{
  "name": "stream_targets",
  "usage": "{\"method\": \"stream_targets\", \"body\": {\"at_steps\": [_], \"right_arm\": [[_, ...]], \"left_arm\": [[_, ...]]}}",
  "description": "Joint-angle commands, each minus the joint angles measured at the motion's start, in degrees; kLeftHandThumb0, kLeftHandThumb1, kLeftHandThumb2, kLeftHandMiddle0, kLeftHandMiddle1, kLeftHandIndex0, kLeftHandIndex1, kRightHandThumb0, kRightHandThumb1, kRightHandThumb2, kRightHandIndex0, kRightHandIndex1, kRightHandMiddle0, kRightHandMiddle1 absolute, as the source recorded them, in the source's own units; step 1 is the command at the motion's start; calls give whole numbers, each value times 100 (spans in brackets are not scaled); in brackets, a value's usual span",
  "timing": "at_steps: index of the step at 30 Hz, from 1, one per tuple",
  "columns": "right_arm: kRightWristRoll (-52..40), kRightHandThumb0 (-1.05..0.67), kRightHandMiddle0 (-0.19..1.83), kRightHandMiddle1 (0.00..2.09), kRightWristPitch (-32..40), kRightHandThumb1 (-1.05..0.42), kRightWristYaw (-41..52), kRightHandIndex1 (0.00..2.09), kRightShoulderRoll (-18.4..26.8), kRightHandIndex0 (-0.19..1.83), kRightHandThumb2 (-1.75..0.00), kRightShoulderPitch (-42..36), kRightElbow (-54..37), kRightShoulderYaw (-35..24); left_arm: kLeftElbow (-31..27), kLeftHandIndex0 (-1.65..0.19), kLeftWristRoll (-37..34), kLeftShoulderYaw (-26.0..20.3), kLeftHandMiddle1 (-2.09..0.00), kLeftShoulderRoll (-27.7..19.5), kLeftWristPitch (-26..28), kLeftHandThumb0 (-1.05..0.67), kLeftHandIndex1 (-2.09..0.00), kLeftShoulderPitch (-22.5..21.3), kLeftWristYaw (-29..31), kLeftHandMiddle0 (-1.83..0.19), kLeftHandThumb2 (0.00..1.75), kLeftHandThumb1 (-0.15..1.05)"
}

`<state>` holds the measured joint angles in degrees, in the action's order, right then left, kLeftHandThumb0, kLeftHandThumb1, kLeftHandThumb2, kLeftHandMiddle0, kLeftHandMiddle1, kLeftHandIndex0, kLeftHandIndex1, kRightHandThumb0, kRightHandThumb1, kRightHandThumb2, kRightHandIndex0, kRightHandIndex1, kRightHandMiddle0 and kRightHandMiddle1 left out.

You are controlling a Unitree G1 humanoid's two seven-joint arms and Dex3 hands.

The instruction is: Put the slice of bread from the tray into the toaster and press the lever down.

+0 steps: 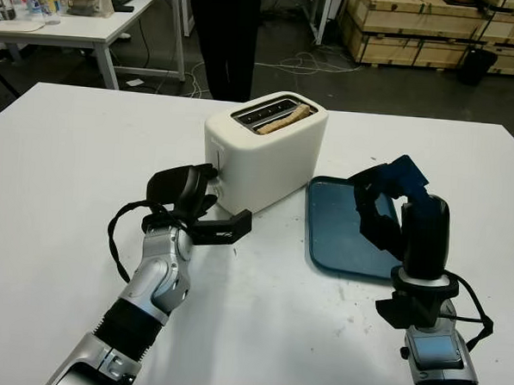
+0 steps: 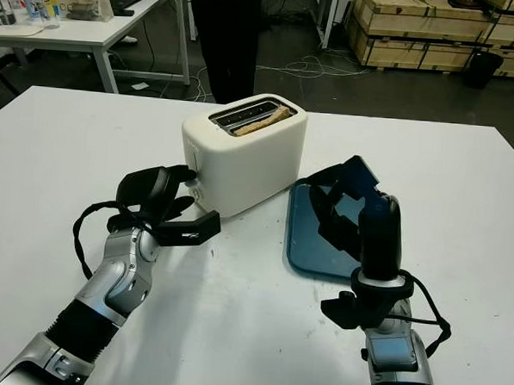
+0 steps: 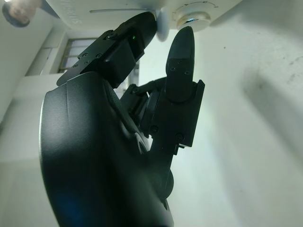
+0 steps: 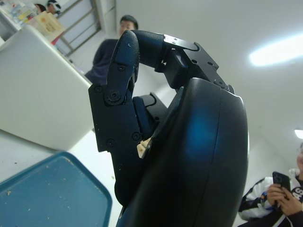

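Left eye view: a white two-slot toaster [image 1: 268, 150] stands on the white table [image 1: 59, 191], and every place below is given from it. The slice of bread [image 1: 287, 119] sits in the toaster's slot on the tray side, its browned top edge poking just above the rim; the other slot holds nothing.

The left hand [image 1: 206, 214] is pressed up against the toaster's narrow end face, the one turned toward the robot. Its fingers [image 3: 182, 52] are extended, not wrapped around anything, and they hold nothing. In the left wrist view one fingertip lies just beside the round control dial [image 3: 191, 14] on that face, and another sits against the lever [image 3: 161, 24] at the foot of its slot; whether the lever is fully down cannot be told.

The blue tray [image 1: 337, 235] lies flat on the table just beside the toaster's long side, nothing but crumbs on it. The right hand [image 1: 386, 204] is raised above that tray, near the toaster but not touching it, fingers curled in toward the palm and gripping nothing.

Behind the toaster, beyond the table's far edge, a person in dark clothing [image 1: 231, 36] stands.
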<state>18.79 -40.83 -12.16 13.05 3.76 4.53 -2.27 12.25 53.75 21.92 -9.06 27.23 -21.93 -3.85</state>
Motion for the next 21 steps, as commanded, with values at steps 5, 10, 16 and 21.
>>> {"method": "stream_targets", "body": {"at_steps": [5,10,16,21], "right_arm": [[-154,-29,54,161,-59,-92,46,175,-2,85,-48,244,268,-19],[-68,-30,50,173,-71,-92,6,175,-23,85,-48,305,350,14],[-71,-31,50,172,-166,-92,-11,175,-24,86,-49,423,625,60],[-199,-31,48,174,-177,-92,83,175,-45,85,-49,430,754,114]], "left_arm": [[600,-98,-592,960,-124,435,-399,-21,-42,574,1324,-77,23,92],[-622,-73,-1027,540,-94,39,-1279,-20,-28,1012,519,-71,37,92],[-1075,-80,-1790,-31,-173,41,-2633,-19,-19,1341,-990,-85,76,73],[-1050,-81,-1873,-55,-175,-24,-2893,-19,-19,1353,-1456,-82,84,70]]}}
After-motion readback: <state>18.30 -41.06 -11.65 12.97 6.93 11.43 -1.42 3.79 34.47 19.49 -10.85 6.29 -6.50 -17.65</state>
